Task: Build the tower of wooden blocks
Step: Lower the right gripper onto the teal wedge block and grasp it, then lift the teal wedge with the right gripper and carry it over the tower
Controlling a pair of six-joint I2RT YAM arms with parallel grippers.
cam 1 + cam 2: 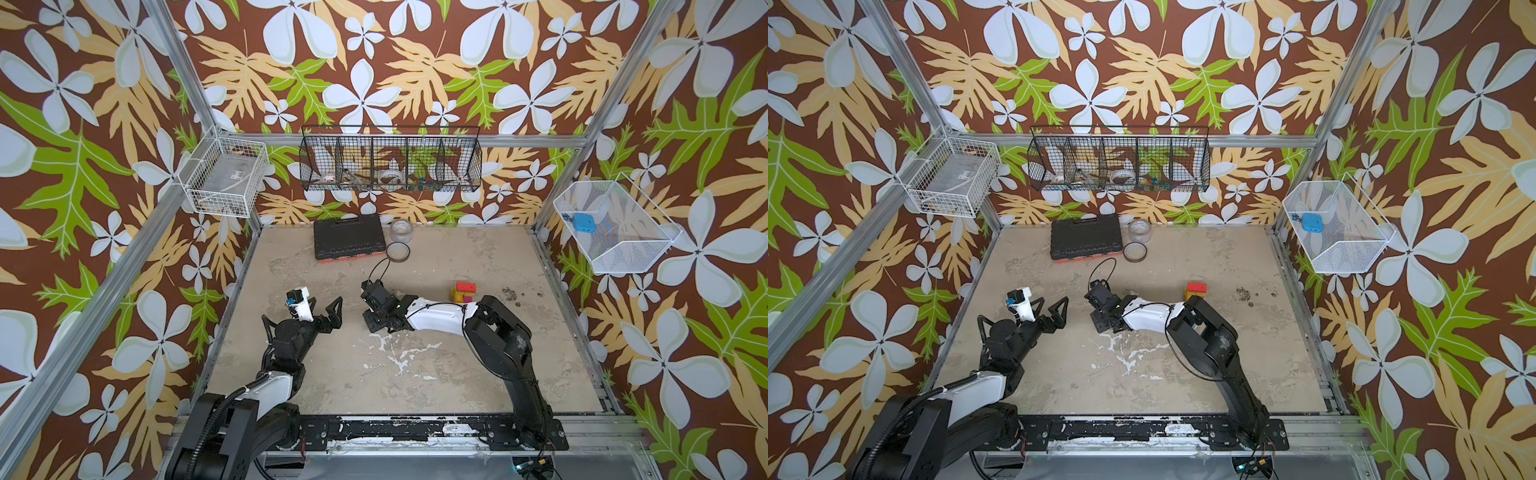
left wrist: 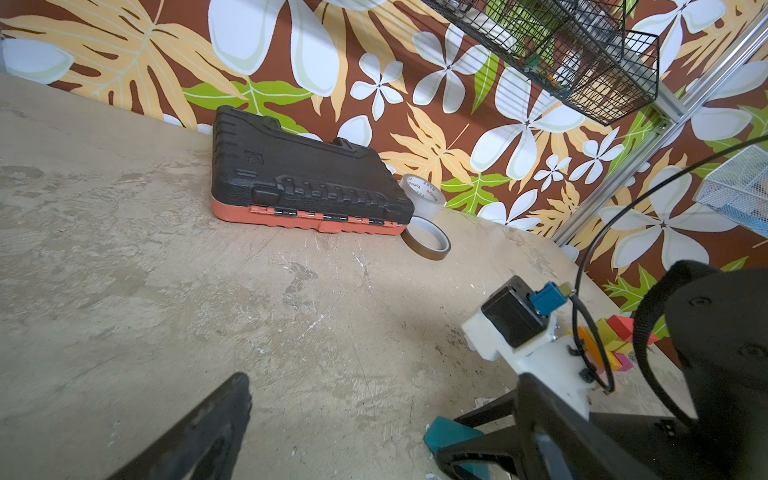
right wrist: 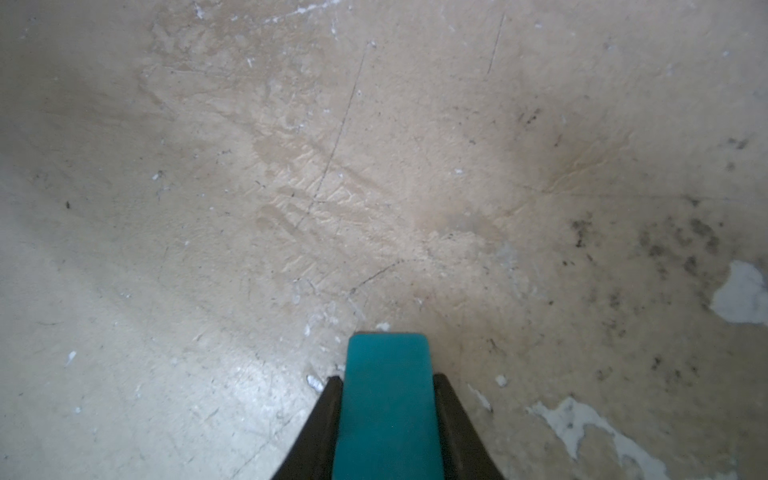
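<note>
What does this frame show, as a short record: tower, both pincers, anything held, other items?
tower: wood block tower, red block on top, yellow, orange and magenta below; no teal piece on it
left: left pincer open, empty
right: right pincer closed on a block, away from the tower
held: teal block, fingers against both its sides
other: black tool case, clear tape roll and brown tape roll near the back wall

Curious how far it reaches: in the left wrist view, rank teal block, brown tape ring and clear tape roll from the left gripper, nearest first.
1. teal block: close to the left gripper.
2. brown tape ring: by the tool case.
3. clear tape roll: behind it, at the wall.
</note>
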